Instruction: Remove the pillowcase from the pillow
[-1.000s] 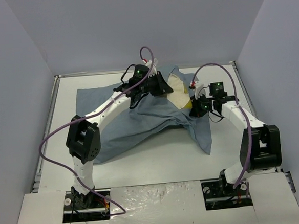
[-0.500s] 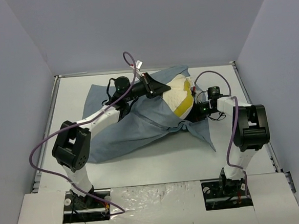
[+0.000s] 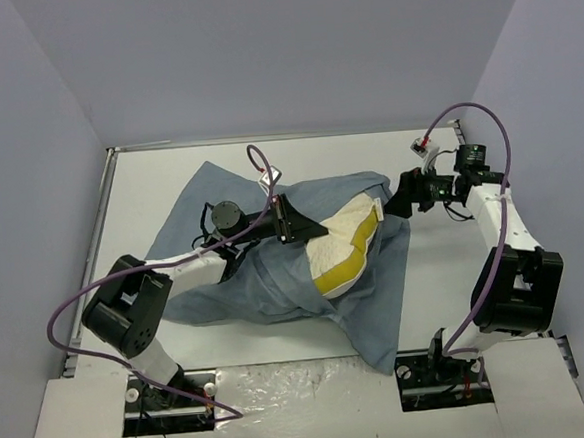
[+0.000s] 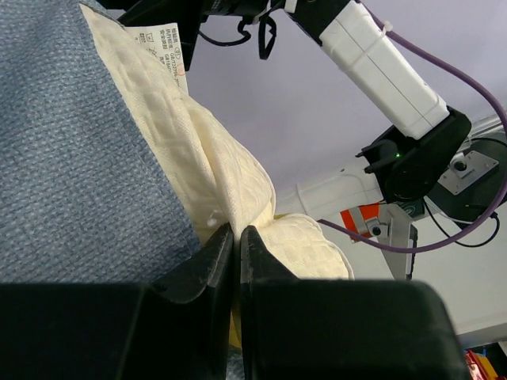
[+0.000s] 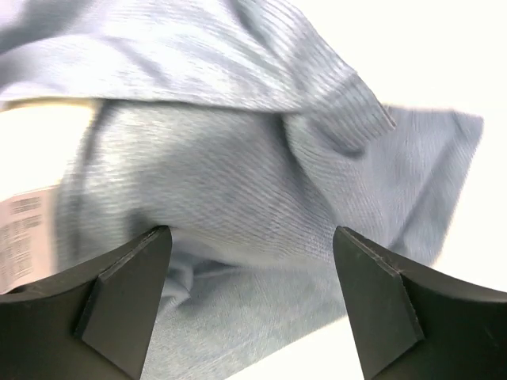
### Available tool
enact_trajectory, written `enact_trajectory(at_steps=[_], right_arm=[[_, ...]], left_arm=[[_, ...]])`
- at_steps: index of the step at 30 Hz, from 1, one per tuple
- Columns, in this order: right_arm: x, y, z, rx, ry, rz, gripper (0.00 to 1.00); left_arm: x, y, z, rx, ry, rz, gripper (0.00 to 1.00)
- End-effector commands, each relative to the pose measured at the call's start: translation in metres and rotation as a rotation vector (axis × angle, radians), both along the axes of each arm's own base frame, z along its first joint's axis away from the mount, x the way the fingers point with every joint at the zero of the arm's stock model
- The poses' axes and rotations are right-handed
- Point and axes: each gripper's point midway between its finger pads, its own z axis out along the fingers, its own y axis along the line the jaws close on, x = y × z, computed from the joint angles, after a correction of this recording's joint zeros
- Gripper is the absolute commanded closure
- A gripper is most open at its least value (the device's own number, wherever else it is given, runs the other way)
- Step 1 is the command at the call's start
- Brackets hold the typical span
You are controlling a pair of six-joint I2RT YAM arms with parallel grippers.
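Left tool (image 4: 236,237) pinched shut on pillow (image 3: 348,237); my right tool (image 3: 396,200) gapes empty, pillowcase (image 3: 381,273) hem just to its left, right arm nearer.

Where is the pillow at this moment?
In the top view the pillow lies right of the table's centre, partly out of the pillowcase, pinched by the left gripper.

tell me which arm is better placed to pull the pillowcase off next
Probably right: right claw open, empty, facing the pillowcase; left claw is shut on the pillow, anchoring it.
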Motion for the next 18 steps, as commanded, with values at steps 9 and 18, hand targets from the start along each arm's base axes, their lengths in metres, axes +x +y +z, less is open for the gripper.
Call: enact_trajectory(at_steps=[9,18], right_arm=[[-0.033,0.048,-0.021,0.038,0.066,0.221,0.55],[-0.029,0.031,-0.034,0.003,0.086,0.172,0.99]], left_arm=[[-0.014,0.009,0.069,-0.209,-0.235,-0.04,0.98],[-0.031,0.023,0.149,-0.312,-0.374,-0.08,0.98]])
